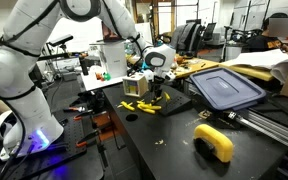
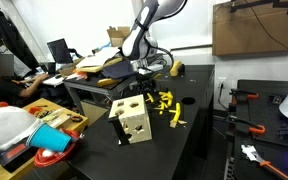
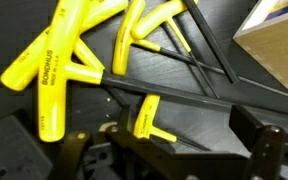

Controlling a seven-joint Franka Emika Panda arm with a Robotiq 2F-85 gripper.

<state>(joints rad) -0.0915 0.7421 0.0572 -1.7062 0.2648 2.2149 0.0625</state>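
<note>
Hovering over a scatter of yellow plastic T-handled hex keys [image 1: 141, 105] with thin black steel shafts, my pincer [image 1: 158, 88] hangs just right of the middle of an exterior view. Its fingers point down at the black tabletop [image 1: 169, 142]. A dark blue rectangular plastic lid [image 1: 224, 88] lies to the right of the middle, well apart from the keys. A chunky yellow curved piece [image 1: 216, 142] that I cannot identify sits at the lower right.

Seen in an exterior view from another place, the pincer [image 2: 150, 80] is a little above centre. The hex keys [image 2: 167, 107] are spread just below and to its right. A pale wooden block with holes [image 2: 134, 122] stands in the lower middle, near the keys but not touching them. A brown cardboard box [image 2: 252, 30] fills the upper right corner.

In the wrist view, the hex keys [image 3: 59, 65] crowd the upper half of the frame, their shafts crossing one another. One small key [image 3: 149, 118] lies on the tabletop in the gap between my dark fingers [image 3: 259, 150], which enter from the bottom edge. The jaws stand wide apart, released, grasping nothing.

As I judge it, I am placed over the pile, but the grasp is not yet made. No key is gripped or raised, and several rest across one another.
</note>
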